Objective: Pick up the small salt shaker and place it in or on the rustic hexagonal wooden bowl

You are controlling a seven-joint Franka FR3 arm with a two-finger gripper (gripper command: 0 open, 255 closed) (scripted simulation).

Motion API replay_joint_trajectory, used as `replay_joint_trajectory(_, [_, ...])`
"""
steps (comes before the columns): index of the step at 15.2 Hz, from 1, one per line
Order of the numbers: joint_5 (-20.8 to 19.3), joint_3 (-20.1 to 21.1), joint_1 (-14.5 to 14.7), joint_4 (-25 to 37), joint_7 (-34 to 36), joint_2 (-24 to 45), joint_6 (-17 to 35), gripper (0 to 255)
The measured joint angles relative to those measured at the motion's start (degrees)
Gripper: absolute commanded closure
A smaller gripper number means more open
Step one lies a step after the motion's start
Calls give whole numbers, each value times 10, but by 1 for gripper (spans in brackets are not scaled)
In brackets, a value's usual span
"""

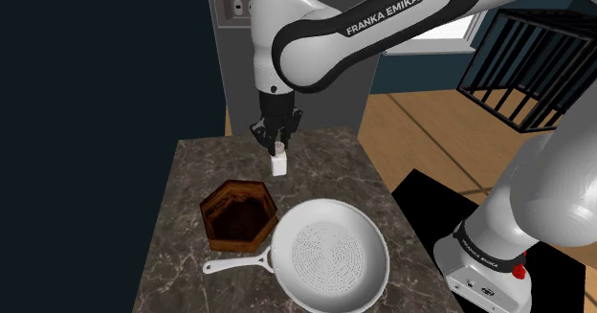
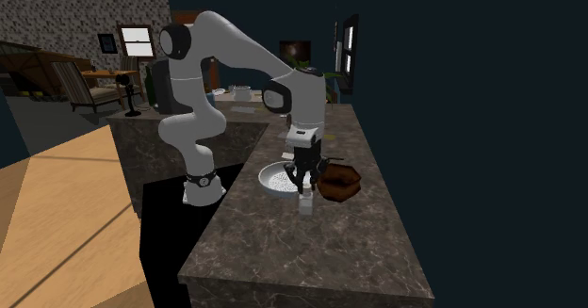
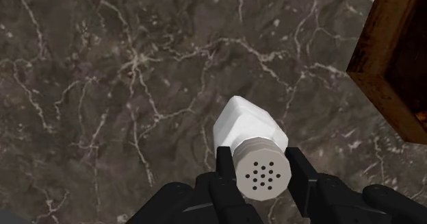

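Note:
A small white salt shaker (image 3: 248,125) with a grey perforated cap sits clasped between my black fingers (image 3: 226,166), so my gripper (image 3: 263,164) is shut on it near the cap. In the shoulder view the gripper (image 1: 277,148) holds the shaker (image 1: 278,165) upright low over the marble counter, beyond the dark brown hexagonal wooden bowl (image 1: 237,213). Whether the shaker's base touches the counter I cannot tell. In the second exterior view the shaker (image 2: 305,203) hangs under the gripper (image 2: 303,187), just left of the bowl (image 2: 337,181). The bowl's rim (image 3: 390,58) shows beside the shaker.
A white perforated pan (image 1: 330,254) with a long handle lies next to the bowl, towards the stand (image 1: 478,263). The dark marble counter (image 1: 191,187) has bare room on the shoulder view's left. A black cage-like frame (image 1: 526,62) stands beyond on the wooden floor.

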Motion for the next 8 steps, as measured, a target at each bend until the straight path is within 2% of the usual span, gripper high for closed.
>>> replay_joint_trajectory(8, [7,-1,0,40,-3,-21,-59,255])
